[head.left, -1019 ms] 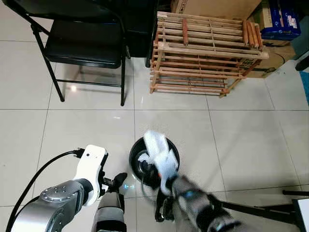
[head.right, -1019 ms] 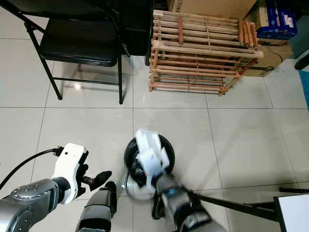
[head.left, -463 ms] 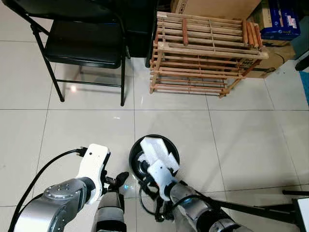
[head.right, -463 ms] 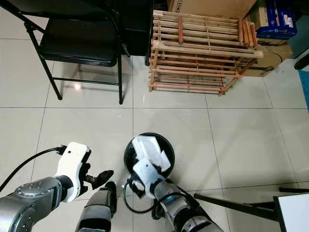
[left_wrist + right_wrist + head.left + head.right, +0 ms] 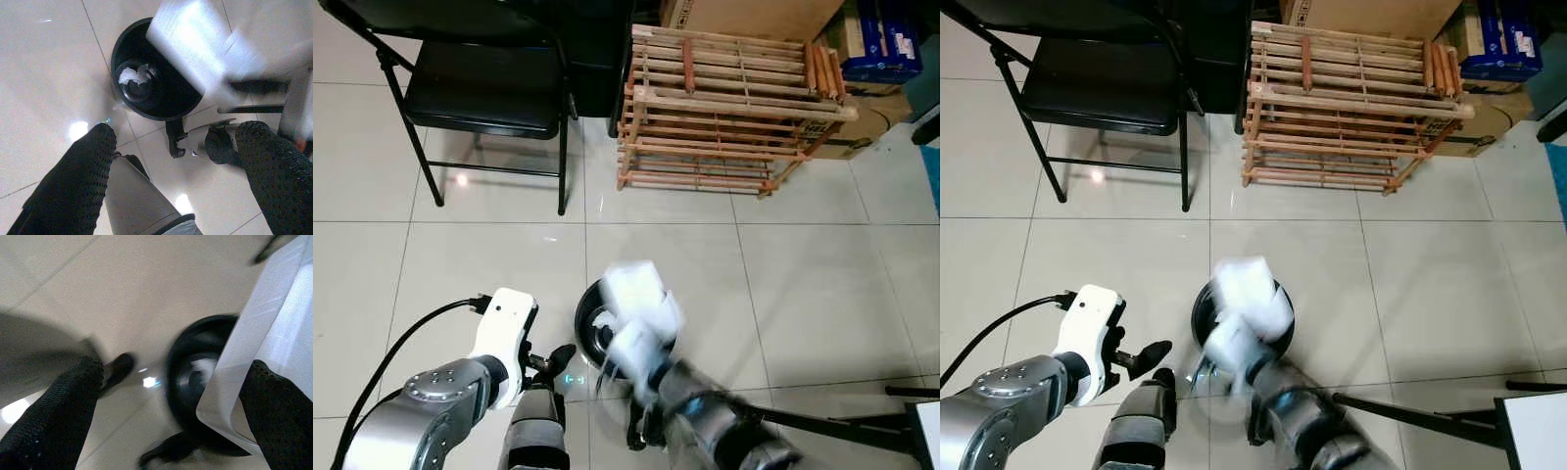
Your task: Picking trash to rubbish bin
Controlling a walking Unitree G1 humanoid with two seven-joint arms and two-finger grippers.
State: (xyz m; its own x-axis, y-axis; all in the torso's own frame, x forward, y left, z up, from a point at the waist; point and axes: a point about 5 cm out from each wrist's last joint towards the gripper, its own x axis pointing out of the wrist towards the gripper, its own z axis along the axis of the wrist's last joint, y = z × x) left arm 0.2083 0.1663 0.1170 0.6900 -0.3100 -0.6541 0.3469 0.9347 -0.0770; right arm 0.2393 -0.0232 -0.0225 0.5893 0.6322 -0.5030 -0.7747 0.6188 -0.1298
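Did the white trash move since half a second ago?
Yes. The white trash, at the right gripper, now pokes past the far rim of the black bin, toward the wooden rack. Before, it sat inside the rim's outline.

Silver left arm (image 5: 431, 401), white wrist housing (image 5: 502, 328), black cable (image 5: 391, 357), black dimpled gripper fingers (image 5: 73, 191)

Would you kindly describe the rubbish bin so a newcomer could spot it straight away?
Start at the wooden rack by the black folding chair, then come down the pale tiles toward the robot. The rubbish bin is the small round black tub there, with crumpled white trash inside.
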